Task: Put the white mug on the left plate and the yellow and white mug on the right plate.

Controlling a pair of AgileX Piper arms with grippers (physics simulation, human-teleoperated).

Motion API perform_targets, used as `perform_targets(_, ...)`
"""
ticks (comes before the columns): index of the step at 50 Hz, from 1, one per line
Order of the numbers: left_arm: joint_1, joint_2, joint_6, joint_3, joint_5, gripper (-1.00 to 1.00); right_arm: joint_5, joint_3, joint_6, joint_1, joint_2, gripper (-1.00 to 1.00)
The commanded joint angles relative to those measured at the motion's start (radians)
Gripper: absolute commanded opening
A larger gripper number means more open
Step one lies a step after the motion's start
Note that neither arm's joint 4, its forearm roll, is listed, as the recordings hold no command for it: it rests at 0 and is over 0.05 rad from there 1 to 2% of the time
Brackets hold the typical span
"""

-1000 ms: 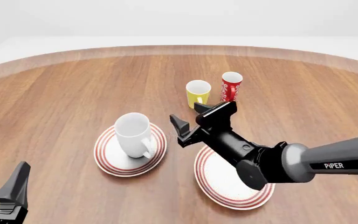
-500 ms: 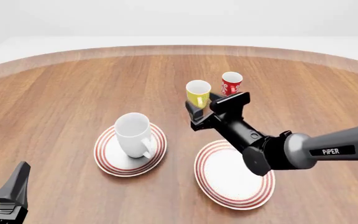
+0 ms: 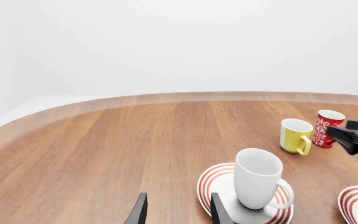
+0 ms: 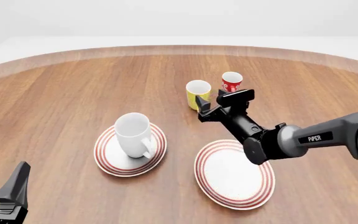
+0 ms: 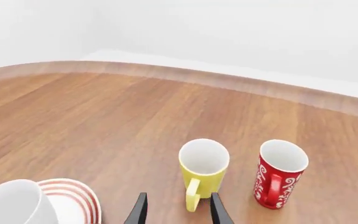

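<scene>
The white mug (image 4: 134,134) is seen standing upright on the left plate (image 4: 107,158), so the first half of the task is judged to be done. The step in hand is judged to be the approach to the yellow and white mug (image 4: 197,94), which stands upright on the bare wooden table (image 4: 61,102), beyond the right plate (image 4: 229,175) and well apart from it, just beside a red cup with white print (image 4: 231,84). The right gripper (image 4: 224,103) is held just short of the yellow and white mug, its fingers apart and nothing between them; in the right wrist view the mug's yellow handle (image 5: 193,195) is seen turned toward the two finger tips, roughly in line with the gap between them. The left gripper (image 3: 175,212) is parked low at the near left of the table, its fingers also apart and empty. For the next move, a short advance is called for so that the handle or the near wall is taken between the fingers before they are closed; care is needed that the red cup is not knocked. The right plate lies empty and is ready to receive the mug.
</scene>
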Motion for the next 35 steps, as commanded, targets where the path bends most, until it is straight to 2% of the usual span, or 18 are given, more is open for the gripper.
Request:
perform_targets(1, 0.000, 0.000, 0.000, 0.000, 0.000, 1.00, 0.003, -0.049, 0.009, -0.024, 0.062, 1.00)
perform_targets(17, 0.000, 0.000, 0.000, 0.000, 0.000, 1.00, 0.042, -0.125, 0.005, 0.002, 0.134, 1.00)
perform_targets(35, 0.000, 0.000, 0.000, 0.000, 0.000, 1.00, 0.091, -0.205, 0.010, -0.005, 0.190, 1.00)
